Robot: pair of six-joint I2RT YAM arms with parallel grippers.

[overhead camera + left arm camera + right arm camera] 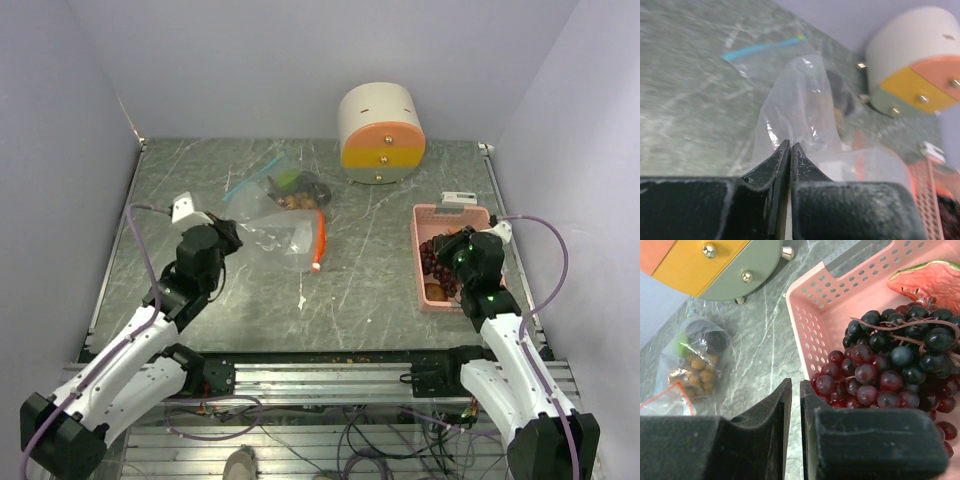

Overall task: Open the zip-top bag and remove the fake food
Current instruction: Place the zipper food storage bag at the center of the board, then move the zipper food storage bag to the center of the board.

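The clear zip-top bag [272,212] lies crumpled at the table's middle left. My left gripper [232,237] is shut on the bag's [805,100] near edge, its tips [790,145] pinching the plastic. Fake food shows inside the bag: a tan-brown grape bunch [295,201] [696,371], a green piece [288,180] and a dark piece [311,187]. My right gripper [452,252] [796,383] hangs over the pink basket's left wall, slightly open with nothing between its fingers. Dark purple grapes [912,340] and red grapes [865,380] lie in the basket.
The pink perforated basket [424,214] [812,315] stands at the right, a red slice-shaped piece [925,282] in its far end. A round white drawer unit with orange and yellow fronts [380,132] [915,65] sits at the back. An orange-red strip [320,236] edges the bag.
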